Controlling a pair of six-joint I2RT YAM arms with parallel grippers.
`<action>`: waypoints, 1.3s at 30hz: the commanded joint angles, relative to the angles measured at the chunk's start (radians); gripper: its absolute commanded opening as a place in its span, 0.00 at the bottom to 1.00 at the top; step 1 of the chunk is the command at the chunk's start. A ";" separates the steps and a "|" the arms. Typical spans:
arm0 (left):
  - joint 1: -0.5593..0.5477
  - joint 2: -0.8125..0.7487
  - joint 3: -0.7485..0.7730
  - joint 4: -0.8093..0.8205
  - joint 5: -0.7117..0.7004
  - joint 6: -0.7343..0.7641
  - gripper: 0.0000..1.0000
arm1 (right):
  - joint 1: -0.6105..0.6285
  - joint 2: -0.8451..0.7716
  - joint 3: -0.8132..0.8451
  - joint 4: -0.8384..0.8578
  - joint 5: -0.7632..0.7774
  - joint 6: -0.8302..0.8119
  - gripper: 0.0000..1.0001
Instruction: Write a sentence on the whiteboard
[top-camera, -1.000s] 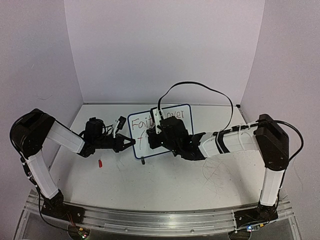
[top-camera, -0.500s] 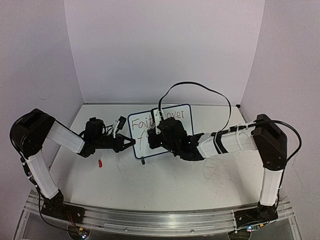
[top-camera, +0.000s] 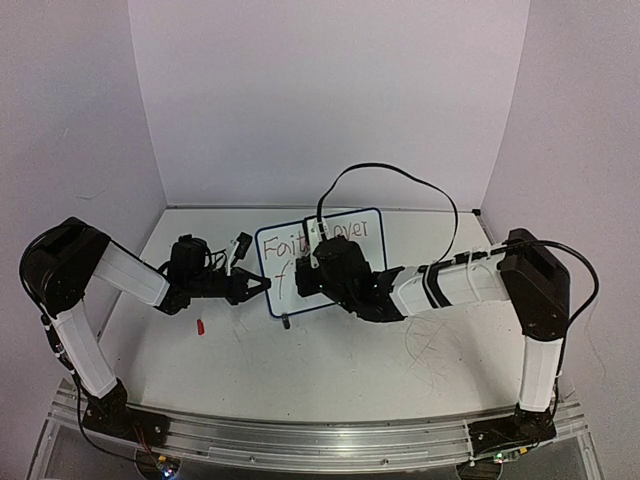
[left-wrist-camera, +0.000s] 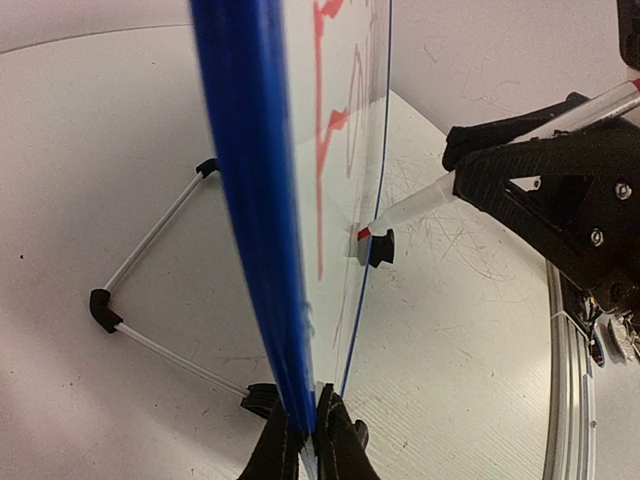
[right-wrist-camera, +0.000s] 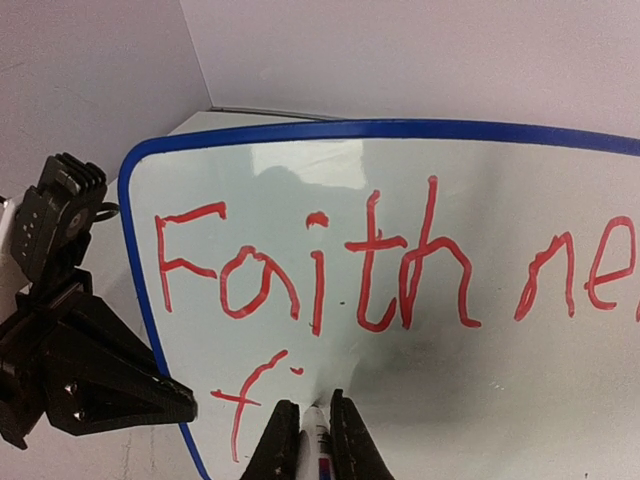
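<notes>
We see the small white whiteboard (top-camera: 369, 232) with its thin blue frame standing upright mid-table (top-camera: 300, 365). Our left gripper (left-wrist-camera: 305, 448) is clamped on its side edge. Our right gripper (right-wrist-camera: 312, 404) is closed on a white, red-tipped marker (left-wrist-camera: 420, 203), its tip at the board below the red handwritten sentence (right-wrist-camera: 320, 270), which reads "Faith ne…" with an "f" beneath.
</notes>
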 joint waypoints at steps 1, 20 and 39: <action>0.001 -0.002 0.014 -0.047 -0.077 0.045 0.00 | -0.004 0.024 0.047 0.014 0.038 -0.005 0.00; 0.000 -0.002 0.015 -0.048 -0.077 0.046 0.00 | -0.004 0.038 0.059 -0.015 -0.019 -0.014 0.00; -0.002 -0.002 0.015 -0.050 -0.081 0.048 0.00 | -0.002 0.022 -0.004 -0.051 -0.029 0.001 0.00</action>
